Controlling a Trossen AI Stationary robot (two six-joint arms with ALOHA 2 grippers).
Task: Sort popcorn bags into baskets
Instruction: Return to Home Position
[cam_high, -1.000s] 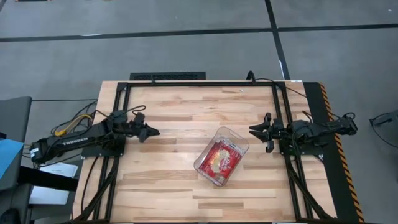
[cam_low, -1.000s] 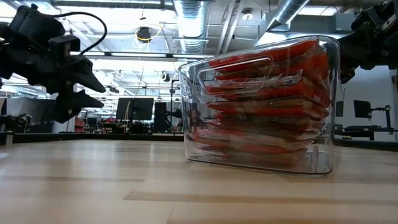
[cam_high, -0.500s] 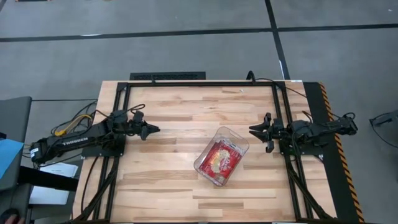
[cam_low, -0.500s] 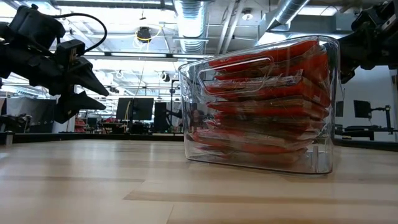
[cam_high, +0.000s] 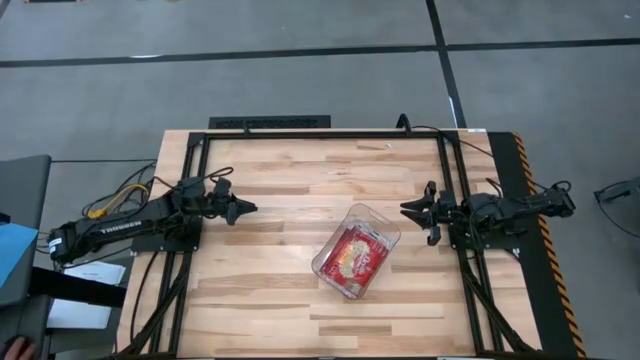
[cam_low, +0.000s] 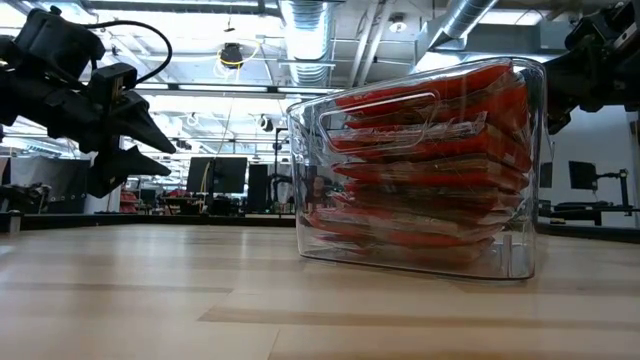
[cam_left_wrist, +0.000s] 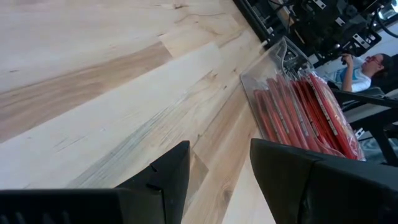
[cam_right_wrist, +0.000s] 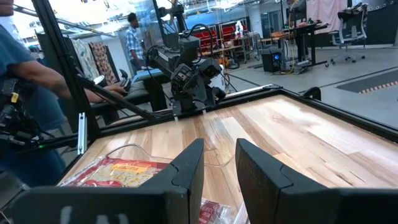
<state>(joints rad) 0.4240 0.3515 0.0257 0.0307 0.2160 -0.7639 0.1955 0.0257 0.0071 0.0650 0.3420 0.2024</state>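
A clear plastic tub (cam_high: 356, 250) stands on the table right of centre, its base on the wood. Several red popcorn bags (cam_high: 350, 256) lie stacked flat inside it; the low view shows the stack (cam_low: 420, 160) filling the tub (cam_low: 520, 240) nearly to its rim. The left wrist view shows the bags (cam_left_wrist: 298, 106) from the side. My left gripper (cam_high: 250, 209) hovers open over the table's left part, well clear of the tub. My right gripper (cam_high: 407, 211) hovers open just right of the tub's far corner, touching nothing.
A black frame (cam_high: 320, 134) runs along the far edge and both sides of the table. Bare wood (cam_high: 280, 300) lies between the arms and toward the near edge. People (cam_right_wrist: 25, 74) stand beyond the table in the room.
My left gripper has shifted slightly toward the table's far edge and then held still. The tub, the bags and my right arm have stayed put.
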